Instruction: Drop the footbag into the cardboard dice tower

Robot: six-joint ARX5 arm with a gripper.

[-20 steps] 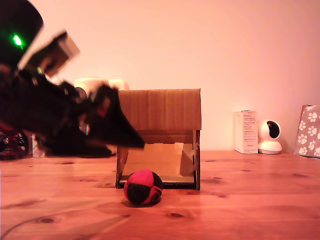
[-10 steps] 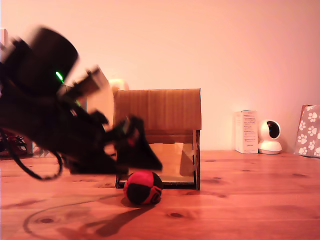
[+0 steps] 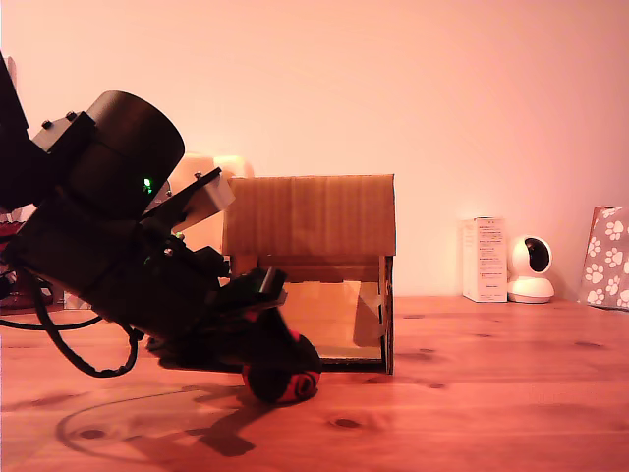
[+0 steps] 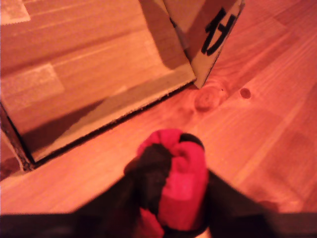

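Note:
The red and black footbag (image 3: 295, 382) lies on the wooden table (image 3: 472, 393), just in front of the cardboard dice tower (image 3: 310, 216). My gripper (image 3: 280, 359) reaches down from the exterior view's left and covers the ball's upper left side. In the wrist view the footbag (image 4: 173, 188) sits between my two dark fingers (image 4: 225, 201), which stand open on either side, close against it. Beyond it the tower's (image 4: 89, 74) sloped ramp shows in the lower opening, with a side wall bearing a black mark.
At the exterior view's right stand a white carton (image 3: 485, 259), a small white camera (image 3: 531, 268) and a paw-print box (image 3: 604, 258) near the wall. Black cable (image 3: 59, 344) loops above the table under the arm on the left.
The arm has swung down and to the right. The gripper has dropped from beside the tower's upper panel to table level, and its fingers now straddle the footbag. The footbag has stayed in place.

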